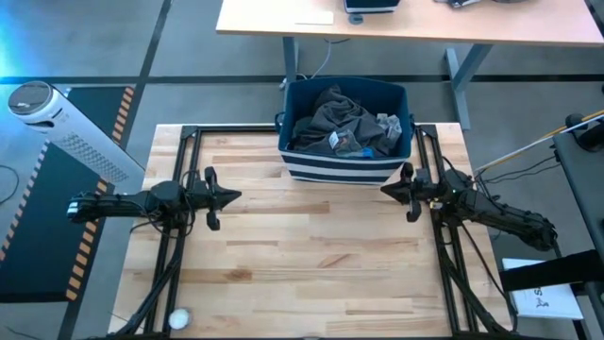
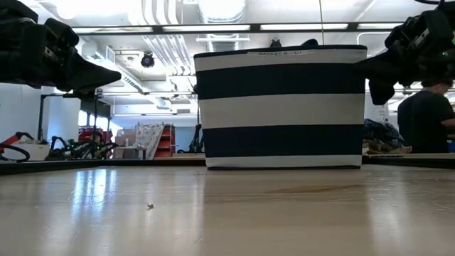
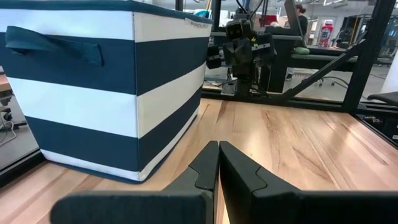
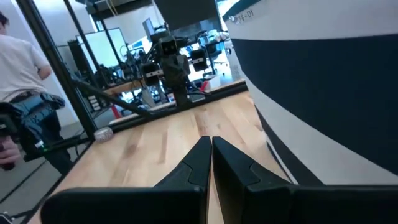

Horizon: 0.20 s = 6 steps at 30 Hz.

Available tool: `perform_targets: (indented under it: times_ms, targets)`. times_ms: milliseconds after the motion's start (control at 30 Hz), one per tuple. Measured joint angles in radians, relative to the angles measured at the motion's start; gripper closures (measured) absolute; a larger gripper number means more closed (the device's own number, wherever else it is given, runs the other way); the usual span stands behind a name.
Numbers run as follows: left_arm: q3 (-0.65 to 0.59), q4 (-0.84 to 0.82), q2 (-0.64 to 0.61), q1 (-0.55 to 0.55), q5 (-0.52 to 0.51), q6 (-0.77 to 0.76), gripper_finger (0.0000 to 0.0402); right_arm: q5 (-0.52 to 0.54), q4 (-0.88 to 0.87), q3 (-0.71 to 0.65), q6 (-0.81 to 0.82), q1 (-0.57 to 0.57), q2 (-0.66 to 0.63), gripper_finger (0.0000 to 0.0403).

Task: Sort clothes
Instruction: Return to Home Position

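While both arms hang level over the two sides of the pale plank surface [image 1: 311, 255], the left gripper [image 1: 234, 196] points inward from the left with its two dark fingers pressed together on nothing. The right gripper [image 1: 385, 189] points inward from the right, its fingers likewise meeting tip to tip with nothing between them, just beside the near right corner of the bin [image 1: 342, 170]. That bin, navy with broad white stripes, stands upright at the far edge of the surface, a little right of centre in the high view. The clothes [image 1: 335, 123] lie inside it, a heap of dark charcoal fabric with small grey pieces tucked toward its right wall. Black frame rails [image 1: 179, 236] run along the left and right sides of the wood, and a small white round thing [image 1: 177, 319] sits at the near left corner. Seen from table height, the varnished planks mirror the ceiling lights, and a tiny speck [image 2: 150, 207] rests on them. Around the surface the floor [image 1: 208, 85] is grey. A light wooden desk [image 1: 415, 28] stands beyond the far edge, and a white cylindrical appliance [image 1: 57, 123] lies to the left, next to a dark mat [image 1: 42, 217] edged with orange and black stripes [image 1: 121, 111]. Pipes and strip lights cross the ceiling. One person in a dark top [image 2: 425, 121] is at the room's right in the low view, and the right wrist view shows another person in a white shirt [image 4: 18, 62].
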Motion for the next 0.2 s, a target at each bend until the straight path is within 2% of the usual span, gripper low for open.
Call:
perform_targets:
  times_ms: [200]
  targets:
    - [0.0, 0.0, 0.0, 0.0, 0.0, -0.001, 0.0402, 0.0, 0.0, 0.0, -0.019, 0.0, 0.003, 0.0403]
